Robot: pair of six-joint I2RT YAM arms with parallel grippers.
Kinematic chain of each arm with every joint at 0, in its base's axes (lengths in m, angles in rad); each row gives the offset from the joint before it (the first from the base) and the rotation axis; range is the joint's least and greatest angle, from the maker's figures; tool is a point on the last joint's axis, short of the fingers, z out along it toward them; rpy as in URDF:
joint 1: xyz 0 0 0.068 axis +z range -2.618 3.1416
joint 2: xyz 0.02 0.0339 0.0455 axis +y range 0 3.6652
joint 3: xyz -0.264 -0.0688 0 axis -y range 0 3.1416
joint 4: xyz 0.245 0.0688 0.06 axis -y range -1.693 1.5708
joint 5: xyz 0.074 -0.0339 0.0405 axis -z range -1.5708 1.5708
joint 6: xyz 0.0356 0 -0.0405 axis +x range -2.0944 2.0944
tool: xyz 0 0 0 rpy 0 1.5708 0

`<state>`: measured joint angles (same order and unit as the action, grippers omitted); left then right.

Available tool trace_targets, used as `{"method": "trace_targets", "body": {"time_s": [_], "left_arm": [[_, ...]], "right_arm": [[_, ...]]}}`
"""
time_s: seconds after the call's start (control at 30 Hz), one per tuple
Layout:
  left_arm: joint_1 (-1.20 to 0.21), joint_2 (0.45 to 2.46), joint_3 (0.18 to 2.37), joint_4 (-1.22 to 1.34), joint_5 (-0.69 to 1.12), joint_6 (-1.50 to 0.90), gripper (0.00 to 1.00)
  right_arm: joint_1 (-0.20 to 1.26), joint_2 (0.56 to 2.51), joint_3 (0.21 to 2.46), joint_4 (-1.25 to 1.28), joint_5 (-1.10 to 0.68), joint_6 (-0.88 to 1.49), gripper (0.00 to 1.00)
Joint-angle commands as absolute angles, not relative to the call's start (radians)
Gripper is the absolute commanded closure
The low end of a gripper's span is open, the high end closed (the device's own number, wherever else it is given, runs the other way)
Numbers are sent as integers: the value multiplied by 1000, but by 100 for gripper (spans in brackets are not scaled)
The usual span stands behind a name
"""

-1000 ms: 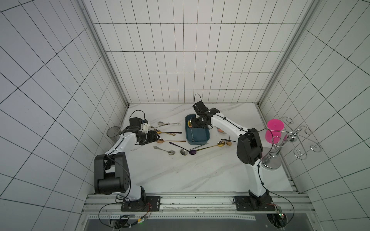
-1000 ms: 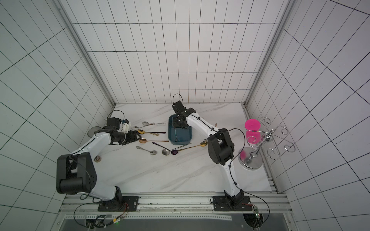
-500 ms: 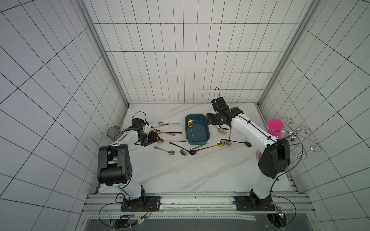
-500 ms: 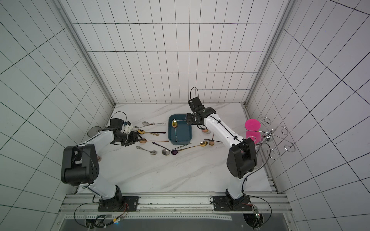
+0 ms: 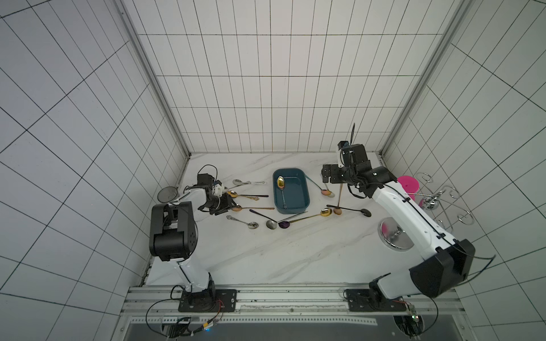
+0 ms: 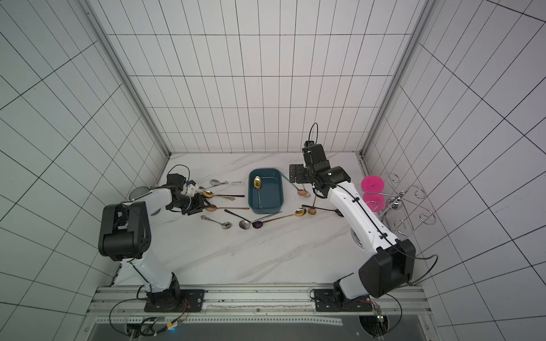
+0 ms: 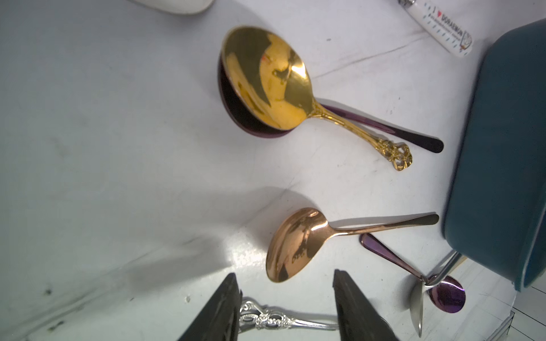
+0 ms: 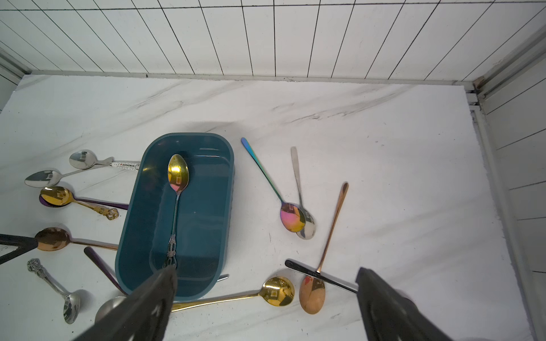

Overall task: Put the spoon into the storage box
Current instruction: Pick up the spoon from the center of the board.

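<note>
Front spoons: at the bottom of the right wrist view a long gold spoon (image 8: 277, 290) lies along the box's near end. Beside it a black handle (image 8: 310, 275) crosses a rose spoon (image 8: 311, 295). Lifting one could flip its neighbour.
Left hand: the left hand (image 7: 284, 283) has its fingers apart with nothing clamped, low over the bench (image 5: 295, 251).
Likely target: the copper spoon (image 7: 291, 245), whose bowl lies just beyond the fingertips.
Slip risk: a pinch on that rounded, polished bowl could squirt it sideways; the thin handle looks the safer place.
Stray catch: an ornate silver spoon (image 7: 266, 320) runs across at the fingers, so closing there could snag it instead.
Box: the storage box (image 8: 206, 212) sits mid-bench. The copper spoon's handle ends just short of its wall, so a dragged spoon could shove the box.
Spoon inside: a gold-bowled spoon (image 8: 178, 175) lies lengthwise in the box. The rim is low, so a dropped spoon could bounce out.
Right hand: the right hand (image 8: 266, 270) is wide apart and empty, right of the box in both top views.
Far pair: a rainbow spoon (image 8: 291, 220) overlaps a plain silver spoon (image 8: 308, 228), so the two could lift together.
</note>
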<state>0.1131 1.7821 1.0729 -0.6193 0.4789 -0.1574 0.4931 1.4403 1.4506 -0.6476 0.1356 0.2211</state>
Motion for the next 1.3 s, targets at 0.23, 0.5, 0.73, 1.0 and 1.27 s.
{"method": "trace_targets", "body": {"time_s": [0.23, 0.5, 0.73, 1.0, 1.27], "left_arm": [[106, 1879, 1165, -692, 468, -142, 51], [106, 1917, 1175, -705, 478, -146, 56], [106, 1940, 1186, -717, 494, -146, 65], [107, 1952, 1198, -729, 503, -144, 79], [107, 1919, 1193, -724, 500, -152, 97]], "right_arm": [[475, 1347, 1405, -610, 181, 172, 2], [473, 1334, 1388, -607, 176, 173, 1], [472, 1344, 1388, -609, 170, 171, 1], [471, 1341, 1381, -614, 155, 175, 1], [471, 1346, 1378, -619, 103, 175, 1]]}}
